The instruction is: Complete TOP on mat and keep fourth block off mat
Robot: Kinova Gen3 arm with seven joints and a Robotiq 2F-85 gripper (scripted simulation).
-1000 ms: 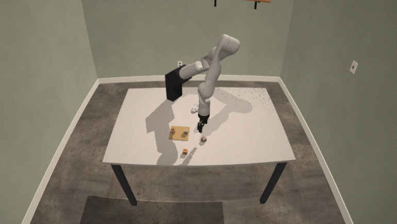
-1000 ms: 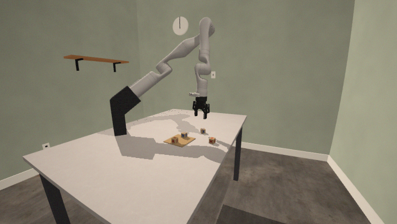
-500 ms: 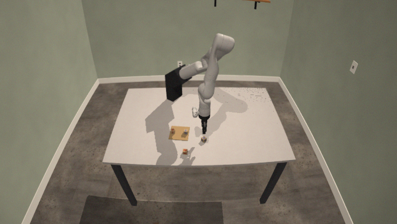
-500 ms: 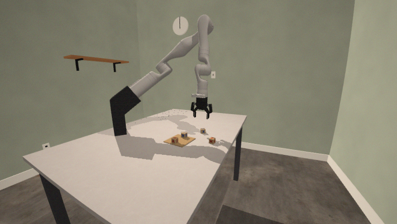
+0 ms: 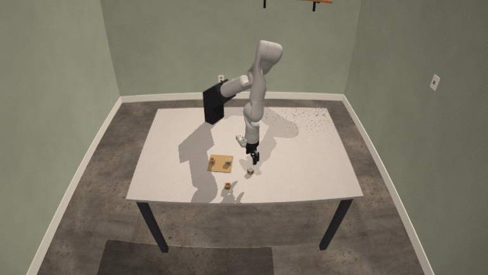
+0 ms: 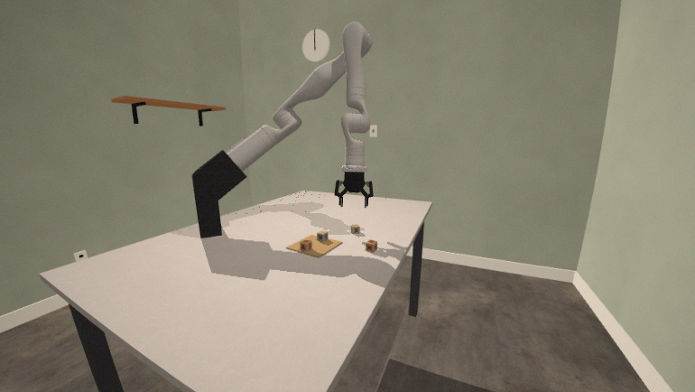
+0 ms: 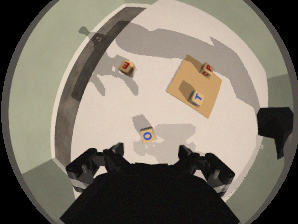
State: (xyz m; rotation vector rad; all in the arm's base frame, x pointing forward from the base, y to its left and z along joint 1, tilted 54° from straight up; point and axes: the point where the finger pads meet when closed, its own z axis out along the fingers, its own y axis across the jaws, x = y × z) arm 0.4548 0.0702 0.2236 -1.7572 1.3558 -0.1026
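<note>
Above the white table, gripper hangs fingers down, spread fully open, nothing held. O block, blue letter up, sits on the tabletop off the mat, near the gripper but apart from it. Tan mat lies flat and carries two blocks with a gap between: T block and P block. Fourth one, E block, red letter, is off the mat on the table. Middle letter missing.

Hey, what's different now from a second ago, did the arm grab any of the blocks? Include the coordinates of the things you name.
The gripper [image 5: 255, 161] [image 6: 354, 201] [image 7: 151, 150] turned about its own axis and shifted slightly rightward in the top view. Nothing was grasped or released. The mat [image 5: 218, 168] [image 6: 316, 251] [image 7: 181, 75] and four blocks [image 5: 250, 171] [image 6: 356, 228] [image 7: 147, 135] stayed put.
</note>
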